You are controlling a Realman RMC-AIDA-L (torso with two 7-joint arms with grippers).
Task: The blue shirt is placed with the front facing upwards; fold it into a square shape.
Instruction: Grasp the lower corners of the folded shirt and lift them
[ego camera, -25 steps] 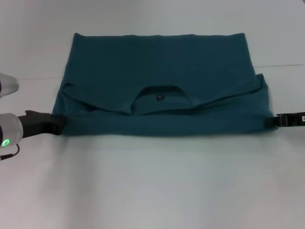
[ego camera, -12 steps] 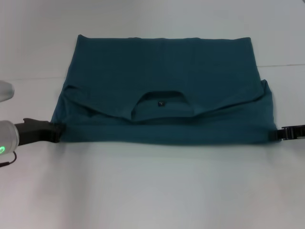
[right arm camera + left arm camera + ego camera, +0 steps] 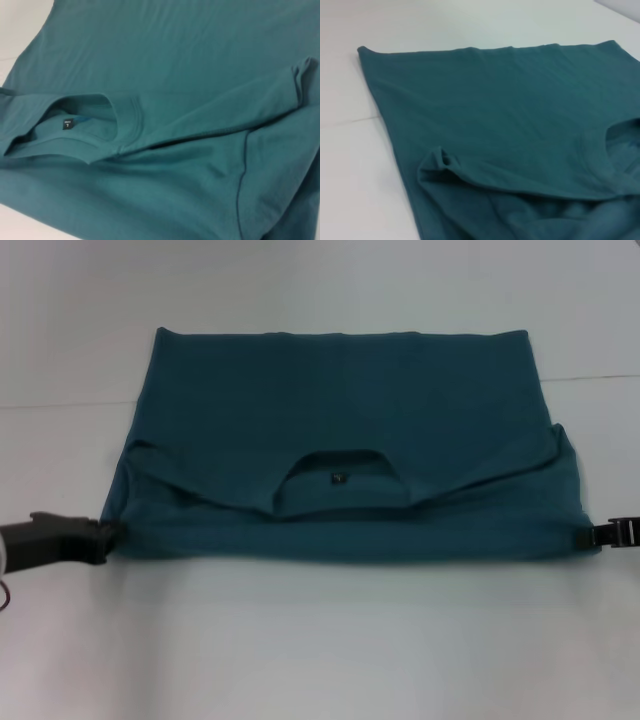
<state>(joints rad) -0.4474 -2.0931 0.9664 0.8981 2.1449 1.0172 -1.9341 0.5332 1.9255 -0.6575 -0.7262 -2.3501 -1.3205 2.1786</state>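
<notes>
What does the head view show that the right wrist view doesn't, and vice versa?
Head view only: the whole outline of the blue shirt on the white table, with the left gripper at its near left corner and the right gripper at its near right corner.

Right wrist view only: close detail, namely the ribbed collar, the printing on the small dark label, and the stitched hem of the folded sleeve. No gripper appears.

Both: the teal fabric, the collar opening with its label, no print showing.

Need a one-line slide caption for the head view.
Folded blue shirt on the white table, collar facing the robot, left end effector and right end effector at its near corners.
</notes>
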